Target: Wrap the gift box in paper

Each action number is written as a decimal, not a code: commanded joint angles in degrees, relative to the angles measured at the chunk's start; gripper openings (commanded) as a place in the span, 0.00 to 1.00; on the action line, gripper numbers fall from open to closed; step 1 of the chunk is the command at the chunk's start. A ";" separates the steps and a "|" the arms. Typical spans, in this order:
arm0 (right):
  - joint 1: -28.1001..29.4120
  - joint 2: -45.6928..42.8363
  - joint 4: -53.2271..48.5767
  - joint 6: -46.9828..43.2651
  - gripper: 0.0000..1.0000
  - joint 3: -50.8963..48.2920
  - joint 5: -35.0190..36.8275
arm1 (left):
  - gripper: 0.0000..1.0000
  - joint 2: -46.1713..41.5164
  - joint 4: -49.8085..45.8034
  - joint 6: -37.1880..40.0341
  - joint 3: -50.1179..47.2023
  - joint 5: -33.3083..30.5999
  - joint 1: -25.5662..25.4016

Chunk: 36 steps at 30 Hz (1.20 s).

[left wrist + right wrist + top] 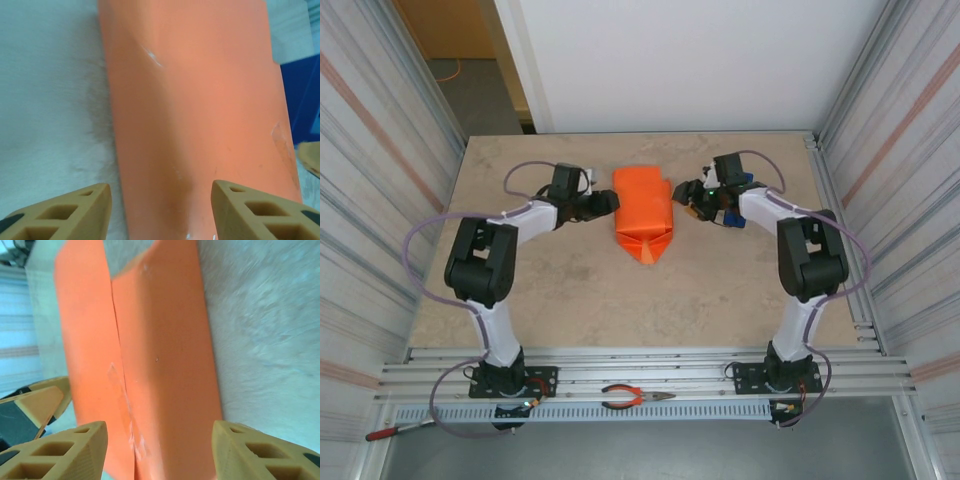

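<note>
The gift box (pixel 642 205) sits at the middle of the beige worktop (pixel 570 290), toward its far side, covered all over by the orange paper (pixel 646 243). The paper's near end is folded into a pointed flap that faces the arm bases. The left tool (pixel 608 205) reaches in from the left and sits right against the package's left side. In the left wrist view its tan fingers (pixel 75 210) stand apart, with the orange surface running between and beyond them and nothing pinched. The right tool (pixel 688 192) comes in from the right, just beside the package's far right corner. Its fingers (pixel 70 450) are likewise spread, and a paper seam (pixel 117 365) runs lengthwise along the package ahead of them. A blue object (pixel 302 100) lies past the package's far edge in the left wrist view. Orange-handled pliers (pixel 635 398) rest on the metal rail between the two bases.
</note>
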 commanded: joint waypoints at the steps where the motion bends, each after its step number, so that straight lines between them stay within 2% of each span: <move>1: -1.46 -5.34 0.44 0.03 0.53 -3.64 -0.77 | 0.57 -5.89 -0.31 0.26 -3.25 -2.29 0.73; 6: -0.22 -10.81 1.62 -1.58 0.32 -12.32 -1.28 | 0.53 -12.46 2.41 -2.57 -13.12 -4.13 0.76; 8: 1.13 -12.52 2.83 -1.59 0.19 -16.02 -0.77 | 0.44 -15.41 4.63 -4.07 -18.15 -4.68 0.63; 12: 5.18 -11.90 6.50 -0.23 0.00 -19.83 0.06 | 0.13 -18.81 6.67 -5.58 -24.03 -5.08 -0.72; 14: 7.43 -10.01 8.45 0.79 0.00 -19.70 0.33 | 0.05 -18.94 7.56 -5.93 -25.25 -5.29 -2.29; 17: 10.57 -7.06 11.17 2.43 0.00 -18.54 0.73 | 0.00 -17.79 9.29 -6.49 -25.93 -5.90 -5.24; 24: 13.14 -2.44 13.89 4.06 0.00 -15.94 2.26 | 0.00 -13.13 12.94 -7.18 -24.83 -7.08 -9.91; 36: 13.14 2.14 17.08 5.34 0.00 -15.32 3.47 | 0.00 -8.66 14.49 -6.76 -21.58 -8.18 -11.42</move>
